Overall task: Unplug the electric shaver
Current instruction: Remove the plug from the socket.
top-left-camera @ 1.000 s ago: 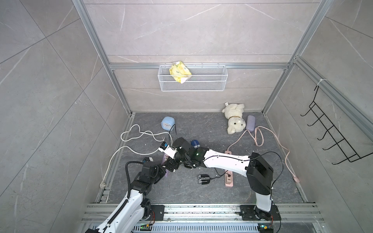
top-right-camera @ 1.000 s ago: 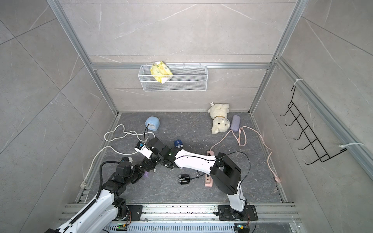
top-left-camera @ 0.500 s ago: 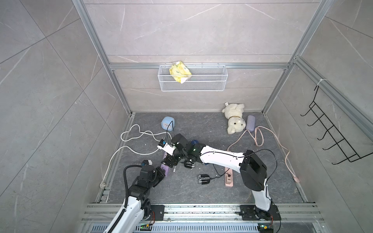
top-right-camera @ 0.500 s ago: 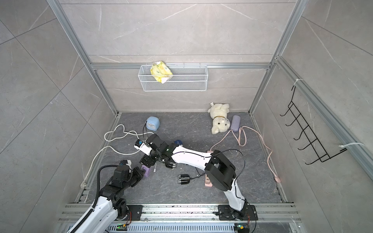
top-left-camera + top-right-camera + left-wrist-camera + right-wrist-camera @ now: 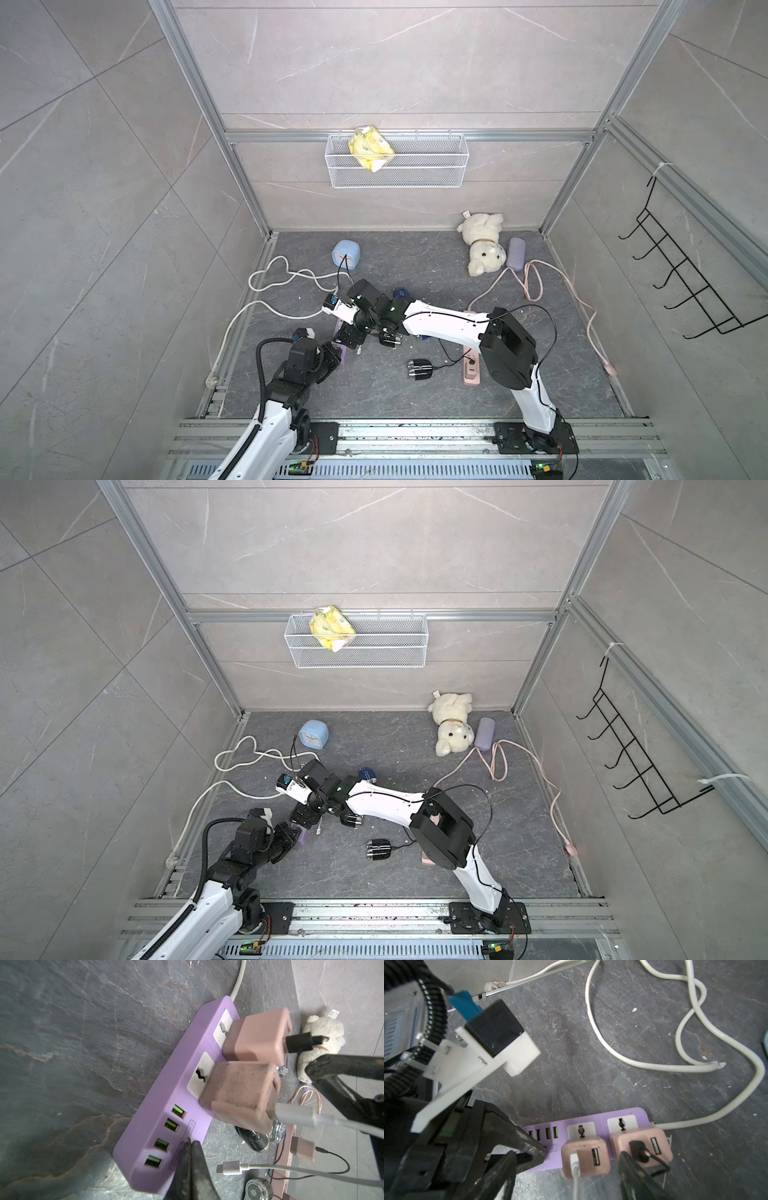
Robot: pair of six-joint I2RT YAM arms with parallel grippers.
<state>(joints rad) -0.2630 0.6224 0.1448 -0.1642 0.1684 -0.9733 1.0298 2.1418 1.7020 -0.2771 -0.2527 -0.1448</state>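
A purple power strip (image 5: 166, 1093) lies on the floor with two pink adapters plugged in. One adapter (image 5: 584, 1156) carries a white cable, the other (image 5: 641, 1145) a black plug (image 5: 299, 1043). My left gripper (image 5: 190, 1144) is shut, its tips pressing on the strip's USB end (image 5: 345, 353). My right gripper (image 5: 571, 1176) is open, its fingers (image 5: 635, 1174) standing either side of the white-cable adapter without gripping it. One black electric shaver (image 5: 419, 369) lies mid-floor, its black cord running to a pink strip (image 5: 472, 368). Another shaver (image 5: 257, 1140) lies just behind the adapters, under my right arm.
A loose white USB-C lead (image 5: 228, 1168) lies beside the purple strip. The strip's thick white cord (image 5: 286, 274) loops toward the left wall. A blue clock (image 5: 346, 252), a teddy bear (image 5: 482, 243), a pink cable (image 5: 536, 282) and a wall basket (image 5: 397, 164) are farther off.
My right arm's elbow has shifted left while its gripper stays over the adapters. The left gripper drew back slightly, then stayed at the strip's end.
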